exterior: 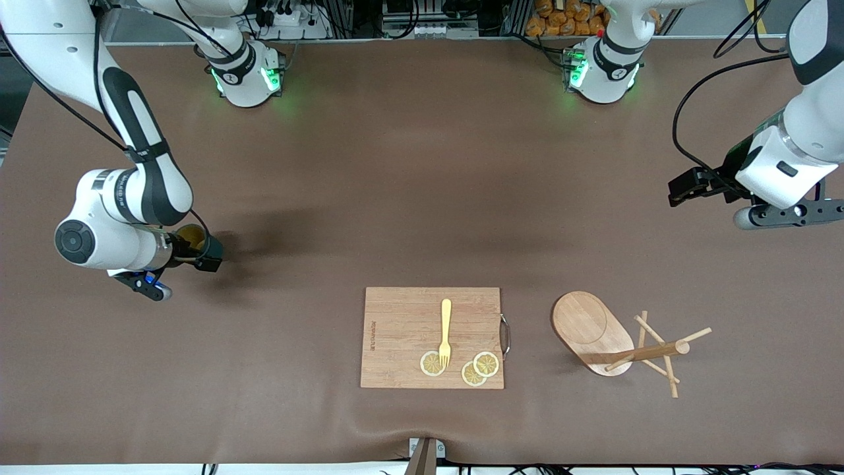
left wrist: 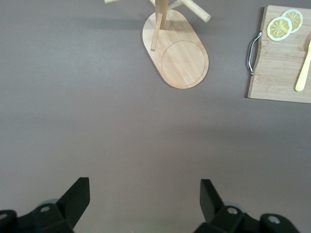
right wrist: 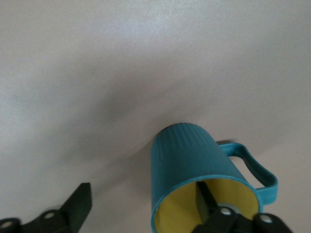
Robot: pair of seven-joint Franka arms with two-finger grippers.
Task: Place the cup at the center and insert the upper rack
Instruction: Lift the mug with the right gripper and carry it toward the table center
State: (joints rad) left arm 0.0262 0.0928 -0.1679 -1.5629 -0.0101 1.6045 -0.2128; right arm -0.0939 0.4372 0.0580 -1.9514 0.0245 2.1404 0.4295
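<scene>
right end effector (right wrist: 141, 208) spread, one finger inside cup (right wrist: 194, 170), far from cutting board (exterior: 432, 336) toward right arm's end | I fear rim slipping while closing | left end effector (left wrist: 141, 199) open, waiting near upper rack (exterior: 620, 340)

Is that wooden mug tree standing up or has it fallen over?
Standing up: the mug tree is upright, post and pegs above the table, base flat.

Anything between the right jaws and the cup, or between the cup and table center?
Nothing visible. The right gripper is already at the cup, one finger inside the rim, one outside, jaws not yet clamped. Bare table runs from there to the center; the cutting board lies nearer the front camera, off that path.
</scene>
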